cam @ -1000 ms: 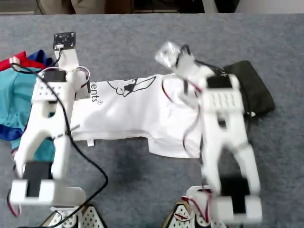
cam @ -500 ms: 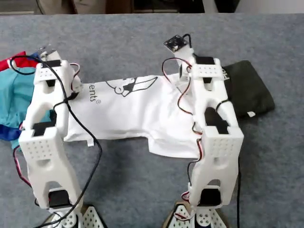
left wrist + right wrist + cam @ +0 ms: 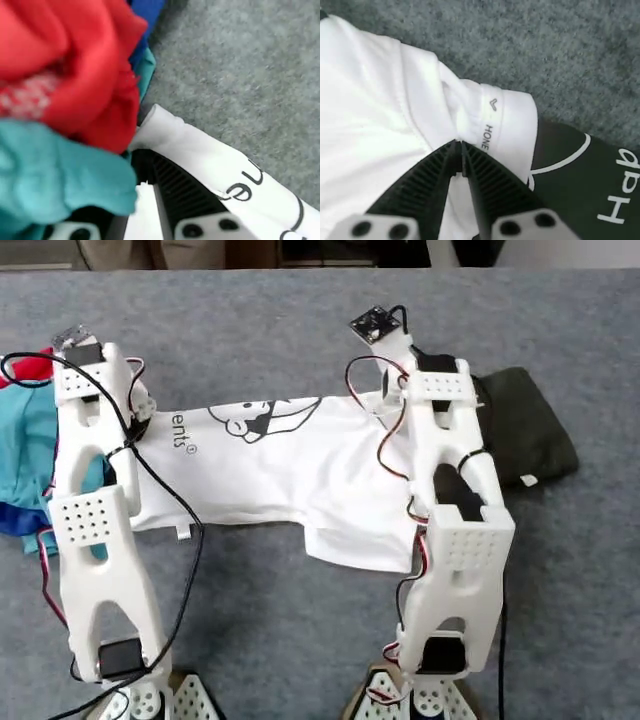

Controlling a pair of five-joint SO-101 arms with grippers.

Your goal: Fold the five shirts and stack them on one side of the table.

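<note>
A white shirt (image 3: 270,470) with a dark print lies spread across the middle of the grey table (image 3: 300,330). My left gripper (image 3: 140,425) is at its far left corner, shut on the white shirt's edge (image 3: 215,160) beside the pile. My right gripper (image 3: 385,400) is at the far right end, its jaws shut on the white shirt's collar (image 3: 460,146). A folded dark shirt (image 3: 525,430) lies just right of that arm, its white print close to the collar (image 3: 570,190).
A loose pile of a red shirt (image 3: 75,75), a teal shirt (image 3: 25,450) and a blue shirt (image 3: 15,518) sits at the table's left edge, touching the white shirt's corner. Bare grey table lies beyond and in front of the white shirt.
Both arms have come down at the two ends of the white shirt and closed on it. The shirt has since shifted left, with the left gripper moving towards the pile.
</note>
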